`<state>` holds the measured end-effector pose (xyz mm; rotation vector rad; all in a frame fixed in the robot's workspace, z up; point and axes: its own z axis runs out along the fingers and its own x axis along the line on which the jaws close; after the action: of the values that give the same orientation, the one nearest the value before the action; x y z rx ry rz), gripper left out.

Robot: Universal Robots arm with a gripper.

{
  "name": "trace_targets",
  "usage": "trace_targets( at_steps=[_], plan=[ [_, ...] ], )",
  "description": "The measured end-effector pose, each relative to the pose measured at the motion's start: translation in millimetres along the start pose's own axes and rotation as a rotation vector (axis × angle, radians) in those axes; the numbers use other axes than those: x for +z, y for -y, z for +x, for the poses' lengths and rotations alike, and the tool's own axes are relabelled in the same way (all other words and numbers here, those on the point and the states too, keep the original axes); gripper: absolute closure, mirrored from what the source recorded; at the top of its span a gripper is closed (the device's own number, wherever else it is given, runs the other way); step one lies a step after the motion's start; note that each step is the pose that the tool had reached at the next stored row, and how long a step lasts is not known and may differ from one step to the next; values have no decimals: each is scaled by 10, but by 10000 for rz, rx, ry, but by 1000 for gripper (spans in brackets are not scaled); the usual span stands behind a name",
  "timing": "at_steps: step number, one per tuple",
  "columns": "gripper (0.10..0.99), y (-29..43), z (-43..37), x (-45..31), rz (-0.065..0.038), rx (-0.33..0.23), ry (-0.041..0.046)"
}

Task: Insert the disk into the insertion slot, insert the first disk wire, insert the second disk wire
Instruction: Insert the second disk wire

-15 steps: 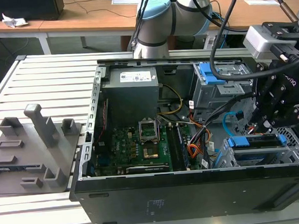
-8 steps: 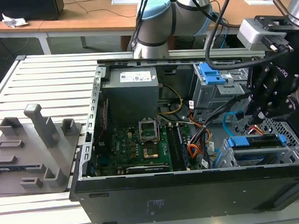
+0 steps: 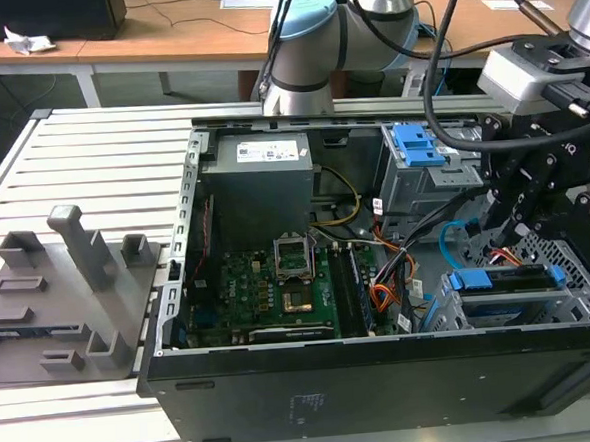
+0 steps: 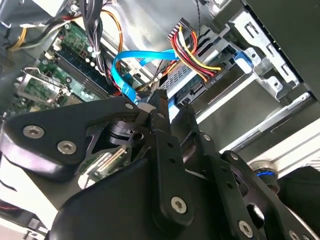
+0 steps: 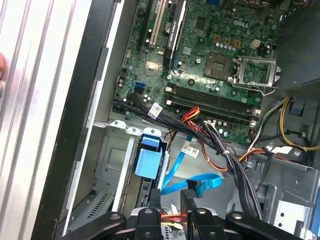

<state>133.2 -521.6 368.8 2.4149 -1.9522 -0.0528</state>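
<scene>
- Nearest the lens in both wrist views is my own gripper: black linkage arms reaching down into the open computer case. Cables crowd my tips, so I cannot tell whether my jaws stand apart or are pinched on something.
- The blue flat cable loops loosely right beside those tips. I judge it to be the wire I am working on, though other wires lie just as close. I cannot make out a firm hold on it.
- The disk stands on edge in the insertion slot, at about four o'clock in the case as the exterior view shows it. Its blue carrier sits level with the cage's mouth, so that step looks finished. The cage grips it by the sides, which leaves its connector edge free for plugs.
- A black plug with red, yellow and orange wires sits against that edge. It looks seated to me, which would make the first wire done.
- In the exterior view I hang just above the disk, at its twelve o'clock, because the connectors have to be reached from over the cage.
- The grey metal box with the blue latch stands at one o'clock in the case, apart from my work.
- The motherboard lies at nine o'clock from the disk.
- A grey fixture rests on the table outside the case, well apart.
</scene>
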Motion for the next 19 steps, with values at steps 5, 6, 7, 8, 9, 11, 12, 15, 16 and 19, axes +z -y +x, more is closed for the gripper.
trace_targets(
  at_steps=[5, 6, 7, 8, 9, 11, 12, 15, 16, 19],
  plan=[
    [784, 13, -118, 2, 1, -1, 4],
    [784, 13, -122, 2, 1, -1, 4],
    [784, 13, -123, -2, 1, -4, 3],
    [784, 12, -130, -20, 6, -10, 1],
    [784, 12, -134, -42, 8, -19, 0],
    [784, -7, -147, -81, 12, -39, 3],
    [784, -41, -159, -80, 13, -50, 0],
    [784, -131, -188, -53, 14, -73, -3],
    [784, -157, -199, -29, 14, -89, -4],
    [784, -169, -216, 68, 12, -216, -15]
  ],
)
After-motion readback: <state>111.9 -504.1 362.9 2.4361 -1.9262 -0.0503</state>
